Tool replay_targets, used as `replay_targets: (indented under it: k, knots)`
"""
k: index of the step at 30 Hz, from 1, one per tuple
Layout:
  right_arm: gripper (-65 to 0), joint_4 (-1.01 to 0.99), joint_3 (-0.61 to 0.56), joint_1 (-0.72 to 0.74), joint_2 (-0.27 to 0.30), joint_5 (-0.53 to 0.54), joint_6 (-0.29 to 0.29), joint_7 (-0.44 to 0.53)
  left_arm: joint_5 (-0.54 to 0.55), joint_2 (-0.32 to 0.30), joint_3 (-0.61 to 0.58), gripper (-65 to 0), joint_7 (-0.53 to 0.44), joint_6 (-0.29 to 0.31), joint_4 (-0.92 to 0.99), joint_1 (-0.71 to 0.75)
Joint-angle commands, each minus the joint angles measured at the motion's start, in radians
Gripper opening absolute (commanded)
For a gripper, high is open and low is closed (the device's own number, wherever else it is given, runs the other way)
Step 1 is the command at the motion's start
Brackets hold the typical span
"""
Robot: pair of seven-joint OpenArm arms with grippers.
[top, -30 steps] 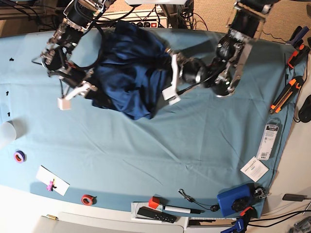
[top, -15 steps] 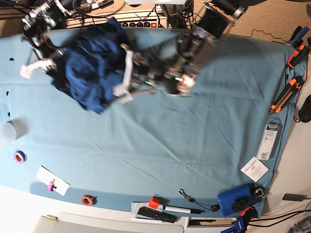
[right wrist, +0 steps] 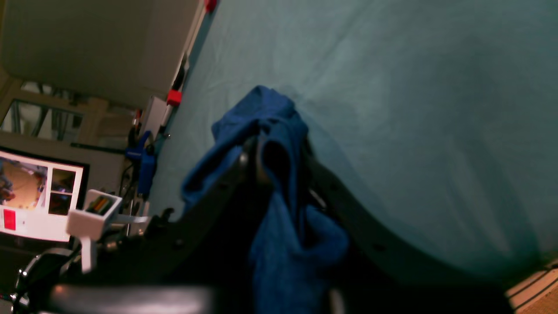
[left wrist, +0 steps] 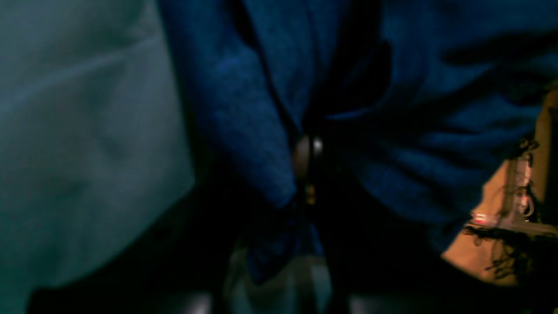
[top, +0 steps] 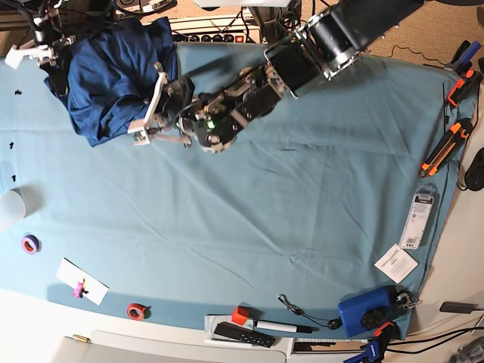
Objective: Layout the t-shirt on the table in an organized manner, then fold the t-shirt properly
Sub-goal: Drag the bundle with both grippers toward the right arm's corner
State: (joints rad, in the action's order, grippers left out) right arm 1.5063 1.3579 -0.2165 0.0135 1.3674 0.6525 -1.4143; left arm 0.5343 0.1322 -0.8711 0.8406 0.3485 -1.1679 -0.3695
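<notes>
The dark navy t-shirt [top: 110, 72] lies bunched in a heap at the far left corner of the table [top: 302, 212], partly lifted. My left gripper [top: 151, 102] reaches across from the right and is shut on the heap's right edge; in the left wrist view the t-shirt [left wrist: 244, 109] folds around the closed fingers [left wrist: 307, 152]. My right gripper [top: 51, 64] holds the heap's left edge at the table corner. In the right wrist view the fingers [right wrist: 244, 174] pinch a hanging fold of the t-shirt [right wrist: 279, 131] above the teal table [right wrist: 414, 109].
A paper cup [top: 9, 206], purple tape roll [top: 30, 243], white card [top: 82, 281] and red tape roll [top: 136, 310] sit front left. Utility knives [top: 446, 147], a packet [top: 420, 219] and a blue box [top: 363, 310] line the right side. A power strip [top: 219, 34] lies behind the table.
Both arms have swept the bunched t-shirt leftward and toward the far left corner. The left arm now stretches far across the table; both grips stayed shut on the fabric.
</notes>
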Motion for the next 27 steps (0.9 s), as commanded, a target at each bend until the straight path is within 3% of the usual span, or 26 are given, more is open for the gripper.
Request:
replay_targets:
  k: [1, 10, 20, 27]
  knots:
    - [-65.0, 0.019, 0.010, -0.002, 0.018, 0.039, 0.006, 0.018, -0.050, 0.025, 0.006, -65.0, 0.014, -0.036, -0.006, -0.038]
    - [-65.0, 0.019, -0.004, 0.035, 0.017, 0.039, 0.007, 0.018, -0.052, 0.025, 0.005, -65.0, -0.003, -0.046, -0.006, -0.142]
    - [-65.0, 0.018, -0.004, 0.148, 0.017, 0.032, 0.046, 0.018, -0.071, 0.025, 0.005, -65.0, -0.043, -0.046, -0.005, -0.174]
    - [-65.0, 0.018, -0.001, 0.152, 0.017, -0.031, 0.046, 0.018, -0.091, 0.025, 0.005, -65.0, -0.076, -0.046, 0.029, -0.174]
